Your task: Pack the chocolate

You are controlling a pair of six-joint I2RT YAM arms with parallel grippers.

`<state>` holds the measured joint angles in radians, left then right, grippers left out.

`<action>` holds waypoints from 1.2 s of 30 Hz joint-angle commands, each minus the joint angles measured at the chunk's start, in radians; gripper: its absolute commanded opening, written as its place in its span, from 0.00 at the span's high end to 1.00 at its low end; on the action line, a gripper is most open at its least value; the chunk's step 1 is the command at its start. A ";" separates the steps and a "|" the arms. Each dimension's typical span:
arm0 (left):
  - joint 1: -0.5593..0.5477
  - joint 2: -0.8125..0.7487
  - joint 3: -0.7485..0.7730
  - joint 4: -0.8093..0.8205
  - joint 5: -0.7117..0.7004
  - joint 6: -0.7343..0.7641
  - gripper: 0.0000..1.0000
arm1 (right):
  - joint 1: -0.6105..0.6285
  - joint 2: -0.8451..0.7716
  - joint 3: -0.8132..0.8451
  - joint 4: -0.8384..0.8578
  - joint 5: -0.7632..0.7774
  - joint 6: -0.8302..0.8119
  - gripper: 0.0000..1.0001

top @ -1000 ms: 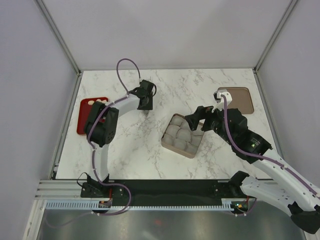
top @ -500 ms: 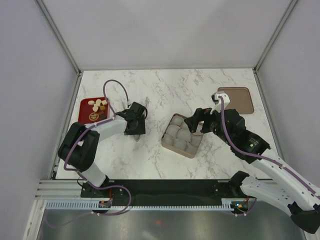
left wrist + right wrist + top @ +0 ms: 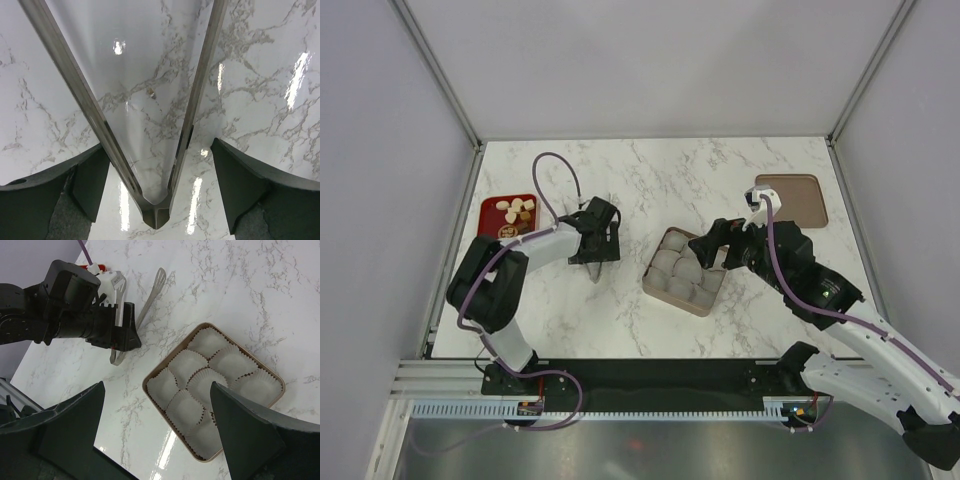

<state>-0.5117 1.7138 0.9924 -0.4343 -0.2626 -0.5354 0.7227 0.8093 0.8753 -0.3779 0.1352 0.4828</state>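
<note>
Since a second ago my left gripper [image 3: 157, 165] has moved level, staying just above the white marble table [image 3: 270, 75], and its jaws have spread. They are now released, gripping nothing. Long shiny metal tongs [image 3: 197, 95] lie flat between my left fingers [image 3: 240, 190], hinge toward my wrist, blades splaying away. Neither finger appears to touch them.

Small bite-size chocolate pieces [image 3: 517, 210], pale cream-tan, sit on a red rectangular tray [image 3: 488, 212], out to the left of those fingers and well apart.

My right gripper [image 3: 157, 385] hangs spread wide, empty, above a square tan box [image 3: 281, 386] filled with white paper cups [image 3: 187, 362]. A brown square lid [image 3: 795, 195] lies beyond it.
</note>
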 commanded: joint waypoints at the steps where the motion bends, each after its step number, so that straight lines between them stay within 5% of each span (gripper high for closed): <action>1: 0.009 0.067 0.018 0.019 -0.081 -0.040 0.10 | -0.002 -0.015 0.004 0.014 0.006 -0.001 0.05; 26: 0.070 0.153 0.084 0.072 -0.058 -0.028 0.05 | 0.000 0.010 0.016 0.016 0.057 -0.038 0.04; 36: 0.065 0.103 0.112 0.014 -0.102 -0.008 0.26 | -0.002 0.013 0.017 0.014 0.043 -0.027 0.04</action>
<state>-0.4538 1.8019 1.0924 -0.4110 -0.2981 -0.5453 0.7227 0.8326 0.8753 -0.3786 0.1665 0.4564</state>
